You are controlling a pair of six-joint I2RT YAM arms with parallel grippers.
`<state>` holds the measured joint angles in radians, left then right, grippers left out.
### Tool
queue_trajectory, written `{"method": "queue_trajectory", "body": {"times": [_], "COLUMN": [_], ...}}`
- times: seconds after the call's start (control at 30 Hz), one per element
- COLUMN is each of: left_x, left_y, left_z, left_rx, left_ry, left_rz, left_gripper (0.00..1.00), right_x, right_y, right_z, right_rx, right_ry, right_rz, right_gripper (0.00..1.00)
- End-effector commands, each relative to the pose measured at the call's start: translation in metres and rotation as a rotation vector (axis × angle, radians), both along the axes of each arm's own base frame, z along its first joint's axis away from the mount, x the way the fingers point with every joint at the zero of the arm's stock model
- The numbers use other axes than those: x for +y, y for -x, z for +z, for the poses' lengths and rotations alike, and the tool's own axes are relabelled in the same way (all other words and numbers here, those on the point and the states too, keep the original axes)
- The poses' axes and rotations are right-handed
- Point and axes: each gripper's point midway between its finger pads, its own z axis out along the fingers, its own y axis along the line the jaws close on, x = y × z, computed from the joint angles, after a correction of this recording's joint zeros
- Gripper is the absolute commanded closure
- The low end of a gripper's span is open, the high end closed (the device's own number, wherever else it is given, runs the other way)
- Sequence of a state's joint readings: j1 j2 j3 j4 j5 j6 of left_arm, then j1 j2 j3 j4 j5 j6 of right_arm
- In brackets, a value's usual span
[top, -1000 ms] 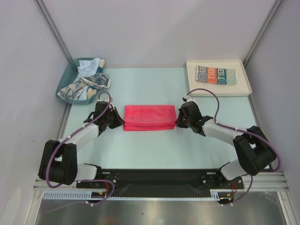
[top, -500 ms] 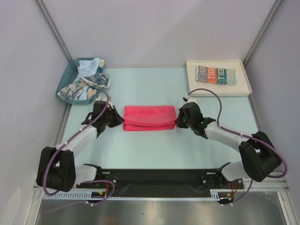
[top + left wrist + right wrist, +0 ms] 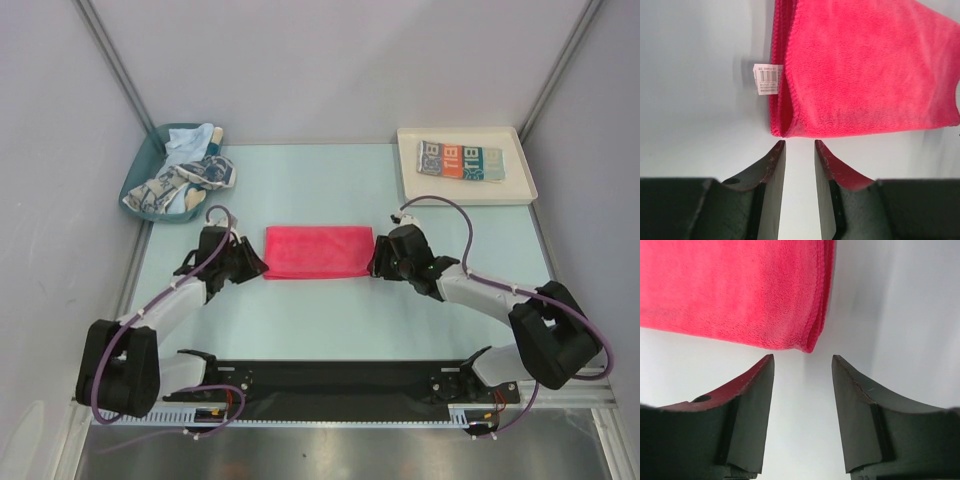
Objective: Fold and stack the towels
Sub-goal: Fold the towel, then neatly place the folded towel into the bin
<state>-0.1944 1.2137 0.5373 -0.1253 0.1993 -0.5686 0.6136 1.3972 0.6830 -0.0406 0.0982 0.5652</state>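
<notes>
As end effectors point(image 3: 800, 143) point(image 3: 803, 358) gape, towel point(image 3: 317, 251) edges lie free.

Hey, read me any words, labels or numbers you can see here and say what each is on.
"TIB", roughly: big letters on the lettered towel in the white tray, blurred.
Barcode and fine print on the tag of the red towel: too small to read.

Bright, even, soft light in all three views. Faint grey shadows edge the red towel point(image 3: 865, 65) on the tabletop point(image 3: 690, 75). Overhead view sharp, with dull glare on the metal strip point(image 3: 350, 452) along the bottom.
</notes>
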Motion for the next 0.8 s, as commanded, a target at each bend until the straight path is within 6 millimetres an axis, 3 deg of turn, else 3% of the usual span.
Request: {"method": "queue_trajectory", "body": {"times": [0.0, 0.07, 0.1, 0.13, 0.17, 0.33, 0.37, 0.77], "left_x": [-0.008, -0.008, -0.007, -0.008, -0.009, -0.013, -0.013, -0.018], "left_y": [-0.009, -0.008, -0.009, -0.009, -0.008, -0.006, -0.004, 0.003], "left_z": [0.035, 0.043, 0.048, 0.052, 0.055, 0.08, 0.08, 0.098], "left_rx": [-0.087, -0.099, -0.111, -0.118, -0.117, -0.168, -0.162, -0.207], "left_ry": [0.032, 0.033, 0.031, 0.033, 0.037, 0.051, 0.044, 0.063], "left_rz": [-0.023, -0.028, -0.03, -0.036, -0.04, -0.082, -0.084, -0.139], "left_gripper": [0.65, 0.65, 0.65, 0.65, 0.65, 0.65, 0.66, 0.66], "right_x": [-0.004, -0.007, -0.008, -0.007, -0.001, 0.009, 0.011, 0.029], "right_y": [-0.02, -0.032, -0.035, -0.04, -0.054, -0.075, -0.076, -0.066], "right_z": [0.023, 0.021, 0.009, 0.016, 0.013, -0.007, -0.016, -0.042], "right_rx": [-0.066, -0.05, -0.017, -0.029, -0.035, -0.003, 0.015, 0.069], "right_ry": [-0.031, -0.049, -0.036, -0.047, -0.053, -0.043, -0.034, 0.074], "right_rz": [-0.047, -0.053, -0.055, -0.055, -0.052, -0.046, -0.046, -0.048], "right_gripper": [0.45, 0.44, 0.44, 0.45, 0.46, 0.48, 0.48, 0.51]}}
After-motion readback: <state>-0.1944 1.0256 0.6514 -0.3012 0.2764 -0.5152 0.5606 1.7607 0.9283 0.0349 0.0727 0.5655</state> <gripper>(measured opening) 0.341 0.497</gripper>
